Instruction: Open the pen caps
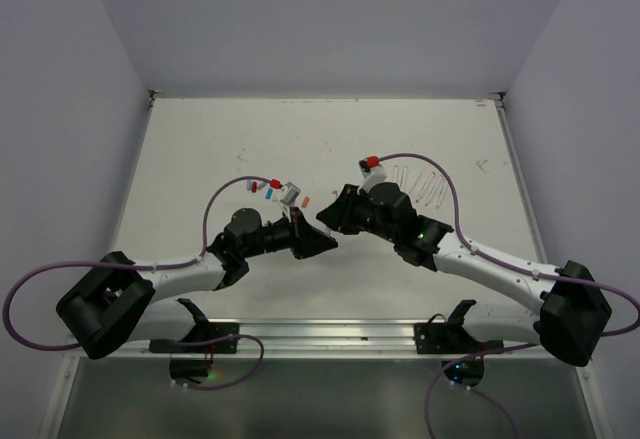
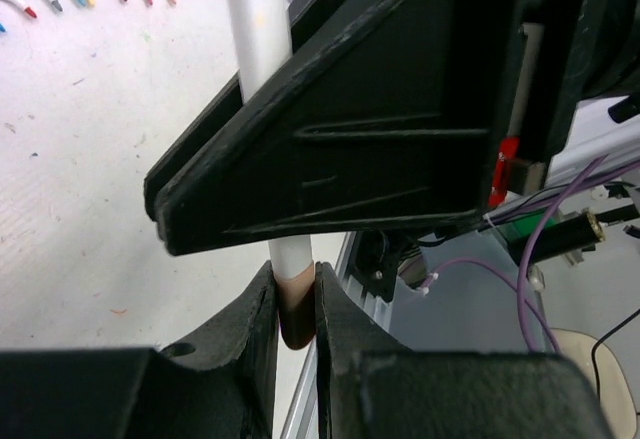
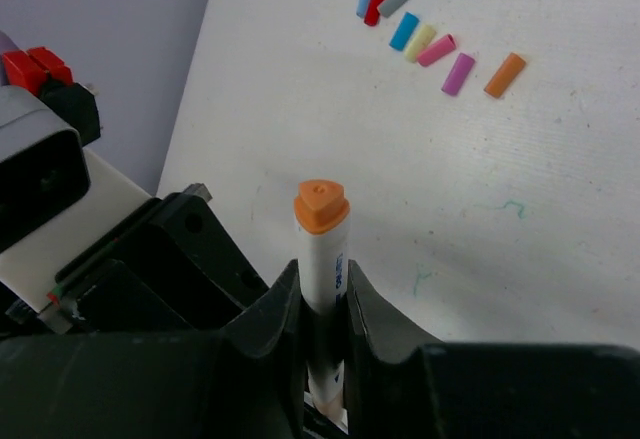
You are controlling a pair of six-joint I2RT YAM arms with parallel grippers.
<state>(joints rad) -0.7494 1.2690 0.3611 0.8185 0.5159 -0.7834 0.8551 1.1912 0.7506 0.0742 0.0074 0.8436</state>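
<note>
L gripper [image 2: 295,294] clamped on brown cap [image 2: 294,319] at low end of pen [image 3: 323,259]; R gripper [image 3: 320,294] hugs its white barrel below orange end [image 3: 321,206], can't tell if squeezing. Prob. opposed holds so cap pulls off. Pen midair betw. arms; loose caps [image 3: 437,51] on table [image 3: 330,89]. Cap seam hidden by fingers [image 2: 250,329]; top view too small to help

Bright even light, soft shadows, left pincer [image 2: 295,277] slightly blurred
</note>
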